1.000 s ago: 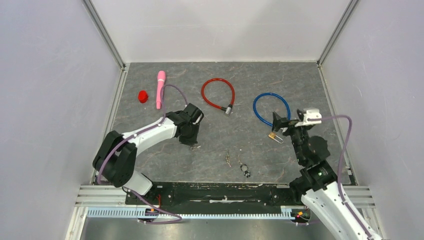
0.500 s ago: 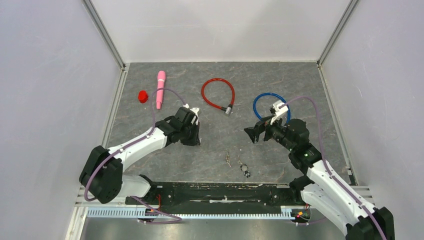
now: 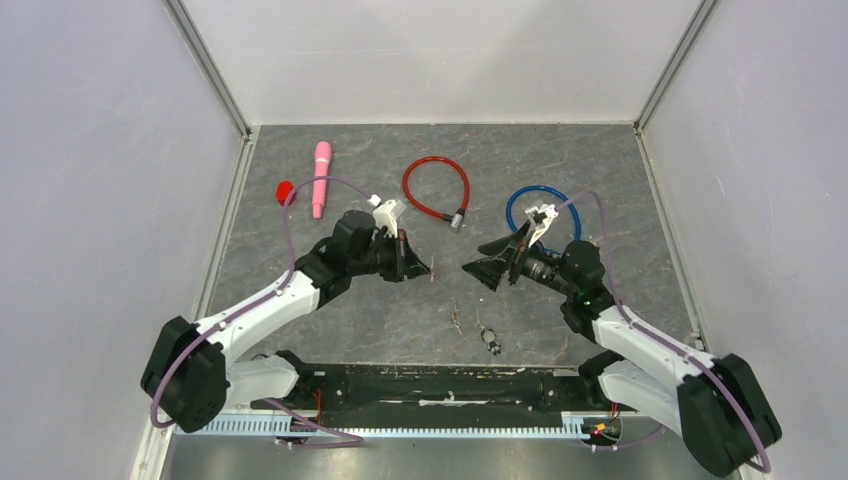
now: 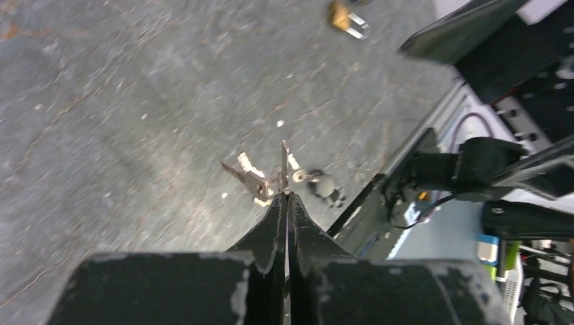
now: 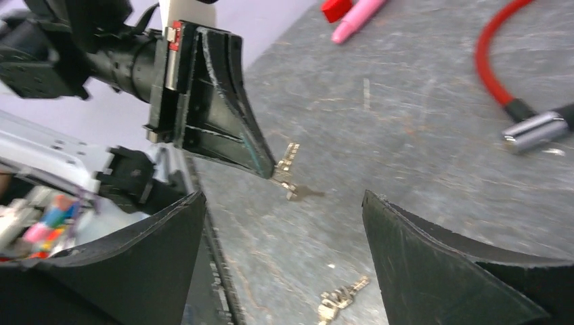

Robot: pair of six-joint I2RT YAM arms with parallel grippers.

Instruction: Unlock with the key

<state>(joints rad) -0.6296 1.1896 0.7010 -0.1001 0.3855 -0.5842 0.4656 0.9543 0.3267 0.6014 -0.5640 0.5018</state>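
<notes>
My left gripper [image 3: 420, 268] is shut on a small silver key [image 3: 432, 270] and holds it above the table's middle. In the left wrist view the key's blade [image 4: 285, 162] stands up from the closed fingertips, with a second key [image 4: 245, 177] hanging from the ring. My right gripper [image 3: 480, 262] is open and empty, facing the left one a short way off. In the right wrist view the held keys [image 5: 288, 169] hang at the left gripper's tip [image 5: 223, 122]. The brass padlock [image 4: 342, 13] shows only in the left wrist view; the right arm hides it from above.
A blue cable loop [image 3: 540, 212] lies behind the right arm. A red cable lock [image 3: 436, 187], a pink marker [image 3: 320, 178] and a red cap [image 3: 285, 190] lie farther back. Loose keys [image 3: 457, 318] and a key ring [image 3: 489, 340] lie near the front edge.
Both arms have swung toward the centre. The left gripper has lifted the key off the table. The right gripper has left the padlock and now faces the left one.
</notes>
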